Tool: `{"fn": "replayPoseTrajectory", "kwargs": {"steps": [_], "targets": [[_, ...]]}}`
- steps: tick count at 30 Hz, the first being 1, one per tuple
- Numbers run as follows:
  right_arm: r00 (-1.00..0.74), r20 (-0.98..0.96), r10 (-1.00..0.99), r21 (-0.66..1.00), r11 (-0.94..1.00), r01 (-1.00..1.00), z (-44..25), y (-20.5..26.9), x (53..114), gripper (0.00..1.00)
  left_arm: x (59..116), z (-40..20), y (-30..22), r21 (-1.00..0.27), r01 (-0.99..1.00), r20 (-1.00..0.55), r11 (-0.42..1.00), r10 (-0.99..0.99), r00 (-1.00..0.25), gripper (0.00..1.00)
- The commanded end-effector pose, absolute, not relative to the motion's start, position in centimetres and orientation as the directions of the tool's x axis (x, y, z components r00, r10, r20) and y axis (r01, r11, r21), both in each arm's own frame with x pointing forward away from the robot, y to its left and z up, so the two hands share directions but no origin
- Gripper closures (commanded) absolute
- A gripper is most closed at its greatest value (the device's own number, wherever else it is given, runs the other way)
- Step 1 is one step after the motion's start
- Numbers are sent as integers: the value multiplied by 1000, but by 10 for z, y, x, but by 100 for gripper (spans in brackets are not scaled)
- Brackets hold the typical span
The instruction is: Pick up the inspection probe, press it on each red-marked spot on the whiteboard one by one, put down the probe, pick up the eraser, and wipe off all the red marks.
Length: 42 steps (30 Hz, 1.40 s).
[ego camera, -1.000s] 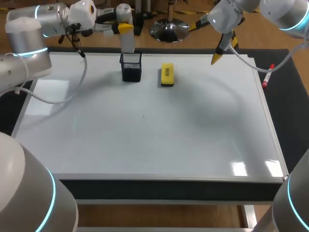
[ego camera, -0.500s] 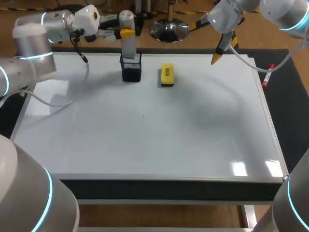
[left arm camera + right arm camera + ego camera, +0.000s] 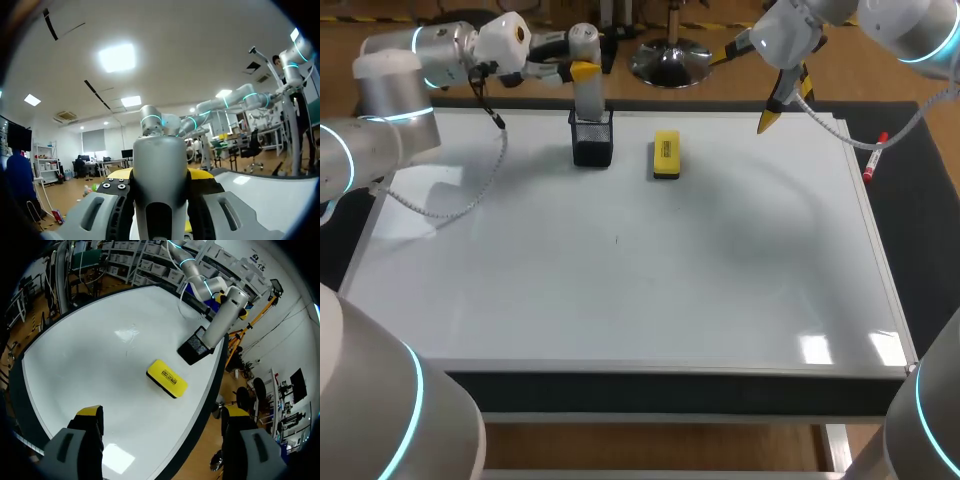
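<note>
Whiteboard [image 3: 620, 300] far edge: probe [image 3: 586, 98] clamped in left claw [image 3: 578, 69], base in holder [image 3: 592, 142].

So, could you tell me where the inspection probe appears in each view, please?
Head view: the inspection probe stands in the black mesh holder at the far edge of the whiteboard.
Left wrist view: it is clamped between the fingers of the left gripper.
Right wrist view: beyond the eraser, rising from the holder.
Shared landmark: the holder (not in left wrist).
</note>
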State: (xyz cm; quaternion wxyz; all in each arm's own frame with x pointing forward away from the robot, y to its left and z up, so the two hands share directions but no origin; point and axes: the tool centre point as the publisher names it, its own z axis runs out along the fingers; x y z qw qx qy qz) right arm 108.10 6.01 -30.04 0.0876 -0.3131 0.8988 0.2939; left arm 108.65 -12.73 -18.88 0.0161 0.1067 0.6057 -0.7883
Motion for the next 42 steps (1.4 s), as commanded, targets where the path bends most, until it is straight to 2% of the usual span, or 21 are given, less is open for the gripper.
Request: {"fn": "replayPoseTrajectory", "kwargs": {"steps": [1,42], "targets": [[-787,-338,-515,471,632,-616,-299,60,1081,0,1088,-193,-133,-948,148,-189,-284,124,-974,100],[-787,-338,-515,471,632,-616,-299,60,1081,0,1052,-221,-130,-936,119,-152,-331,78,-985,100]]}}
